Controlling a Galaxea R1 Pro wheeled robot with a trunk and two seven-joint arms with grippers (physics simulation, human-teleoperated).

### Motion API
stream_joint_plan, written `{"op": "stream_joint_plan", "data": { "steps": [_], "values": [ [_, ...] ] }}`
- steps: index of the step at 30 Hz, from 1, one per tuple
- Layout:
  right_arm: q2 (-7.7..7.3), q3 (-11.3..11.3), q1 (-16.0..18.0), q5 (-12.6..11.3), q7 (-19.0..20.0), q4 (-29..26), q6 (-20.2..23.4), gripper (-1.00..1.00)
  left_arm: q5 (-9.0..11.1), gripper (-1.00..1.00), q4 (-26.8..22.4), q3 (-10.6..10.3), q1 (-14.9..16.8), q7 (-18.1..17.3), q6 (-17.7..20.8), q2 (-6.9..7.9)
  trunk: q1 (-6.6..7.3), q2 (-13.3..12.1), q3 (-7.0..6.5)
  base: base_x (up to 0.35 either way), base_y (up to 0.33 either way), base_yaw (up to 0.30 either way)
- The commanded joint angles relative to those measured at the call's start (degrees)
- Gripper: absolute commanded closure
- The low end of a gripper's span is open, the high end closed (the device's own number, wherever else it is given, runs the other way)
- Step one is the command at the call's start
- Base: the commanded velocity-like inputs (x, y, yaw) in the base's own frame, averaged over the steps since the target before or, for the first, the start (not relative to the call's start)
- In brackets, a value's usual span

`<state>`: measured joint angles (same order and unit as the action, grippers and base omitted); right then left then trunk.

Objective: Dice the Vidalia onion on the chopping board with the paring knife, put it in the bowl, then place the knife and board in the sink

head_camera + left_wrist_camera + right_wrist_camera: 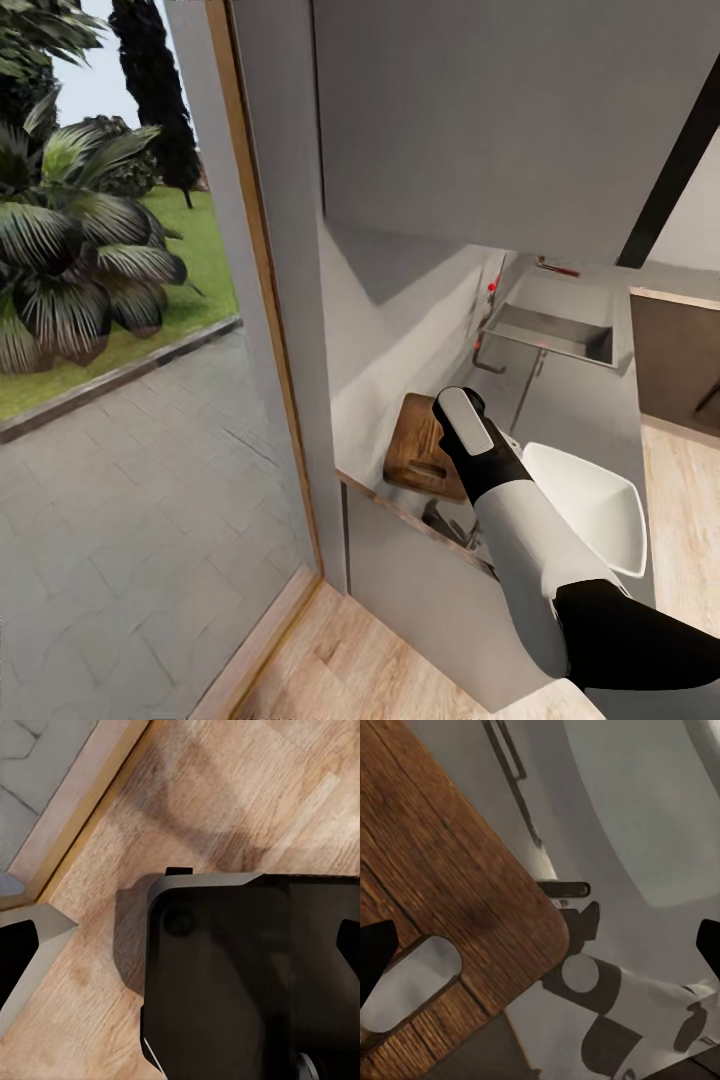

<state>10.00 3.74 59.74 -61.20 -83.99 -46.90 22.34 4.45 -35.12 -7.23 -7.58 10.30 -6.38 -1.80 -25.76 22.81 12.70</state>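
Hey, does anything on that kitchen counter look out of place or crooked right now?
One thing: the chopping board lies askew on the countertop, and its handle-slot corner seems to reach the front edge. The bowl sits upright beside it, and the sink further back looks normal. No spills or damage.

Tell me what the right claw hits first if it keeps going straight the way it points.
Probably the countertop just past the board's rounded handle-slot corner. The right claw looks open and straddles that corner, so one finger might touch the board first; depth is unclear.
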Motion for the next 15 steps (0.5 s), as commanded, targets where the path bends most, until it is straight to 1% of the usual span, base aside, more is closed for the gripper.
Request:
{"op": "stream_joint_plan", "data": {
  "steps": [1, 5, 7, 15],
  "values": [
    [0.0, 0.0, 0.0, -0.2, -0.3, 0.0, 0.6, -1.0, 0.5, -1.0, -0.1, -0.3, 0.0, 0.4, -0.1, 0.05, -0.03, 0.1, 0.1, -0.091, 0.0, 0.0],
    [0.0, 0.0, 0.0, -0.2, -0.3, 0.0, 0.6, -1.0, 0.5, -1.0, -0.1, -0.3, 0.0, 0.4, -0.1, 0.05, -0.03, 0.1, 0.1, -0.183, 0.053, 0.0],
    [0.0, 0.0, 0.0, -0.2, -0.3, 0.0, 0.6, -1.0, 0.5, -1.0, -0.1, -0.3, 0.0, 0.4, -0.1, 0.05, -0.03, 0.1, 0.1, -0.102, 0.021, 0.0],
    [0.0, 0.0, 0.1, -0.2, -0.2, 0.0, 0.6, -1.0, 0.5, -1.0, -0.1, -0.3, 0.0, 0.4, -0.1, 0.05, -0.03, 0.1, 0.1, -0.021, 0.004, 0.0]
  ]
}}
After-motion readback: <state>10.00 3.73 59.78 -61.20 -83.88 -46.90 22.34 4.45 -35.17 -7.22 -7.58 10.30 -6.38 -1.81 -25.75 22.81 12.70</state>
